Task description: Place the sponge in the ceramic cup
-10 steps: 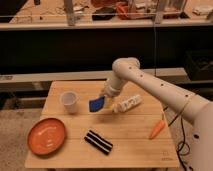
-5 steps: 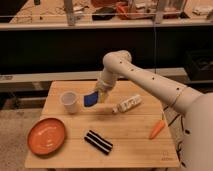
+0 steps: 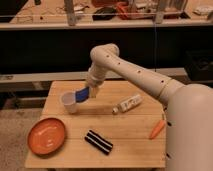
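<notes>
Single camera view, facing the table from the front. The white robot arm [image 3: 135, 75] rises from the robot's body at the right edge, bends at an elbow above the back of the table, and runs down to the gripper [image 3: 90, 91], which hangs over the back left part of the wooden table [image 3: 127, 150].

**Around the fingers, largest first**
- Orange plate [image 3: 46, 136]: well below and to the left of the fingers, near the table's front left corner.
- White bottle [image 3: 127, 104]: lying on its side to the right of the fingers and slightly lower in the view.
- Black-and-white striped block [image 3: 98, 142]: lying flat well below the fingers, toward the front edge.
- Carrot [image 3: 157, 129]: far to the right of the fingers and lower, beside the robot's body.
- Ceramic cup [image 3: 69, 102]: upright, mouth up, just to the left of the fingers and slightly below them.

**Task object**
The sponge [image 3: 82, 94] is pinched between the fingers, clear of the tabletop. The fingers are closed on its upper right end. Its long axis is tilted, running from that end down and to the left. The free lower left end points toward the cup and reaches the right side of the rim. Whether it touches the rim cannot be told.
</notes>
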Action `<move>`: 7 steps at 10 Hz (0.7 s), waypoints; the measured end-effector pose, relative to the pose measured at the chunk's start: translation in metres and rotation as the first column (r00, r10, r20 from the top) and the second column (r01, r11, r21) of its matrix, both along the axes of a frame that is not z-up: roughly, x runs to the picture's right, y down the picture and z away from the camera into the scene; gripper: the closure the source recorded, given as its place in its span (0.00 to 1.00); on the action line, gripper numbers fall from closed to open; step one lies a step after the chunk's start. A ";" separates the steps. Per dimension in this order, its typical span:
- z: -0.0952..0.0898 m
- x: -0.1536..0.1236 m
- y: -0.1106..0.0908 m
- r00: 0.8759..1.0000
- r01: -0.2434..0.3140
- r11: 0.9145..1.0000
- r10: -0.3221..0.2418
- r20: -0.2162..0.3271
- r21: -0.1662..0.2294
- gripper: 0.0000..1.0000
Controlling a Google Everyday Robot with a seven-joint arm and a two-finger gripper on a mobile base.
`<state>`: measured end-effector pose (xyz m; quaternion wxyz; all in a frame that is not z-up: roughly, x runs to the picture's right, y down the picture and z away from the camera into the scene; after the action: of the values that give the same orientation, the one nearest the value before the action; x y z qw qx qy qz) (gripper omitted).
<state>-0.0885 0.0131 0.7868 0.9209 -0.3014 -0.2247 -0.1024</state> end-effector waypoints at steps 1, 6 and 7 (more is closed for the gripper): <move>0.002 -0.008 -0.005 1.000 0.008 1.000 -0.008 0.003 0.004 1.00; 0.012 -0.044 -0.017 0.998 0.050 0.998 -0.050 0.027 0.032 1.00; 0.015 -0.055 -0.019 0.998 0.059 0.997 -0.061 0.036 0.039 1.00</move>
<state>-0.1438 -0.0055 0.8014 0.9187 -0.2885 -0.2305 -0.1399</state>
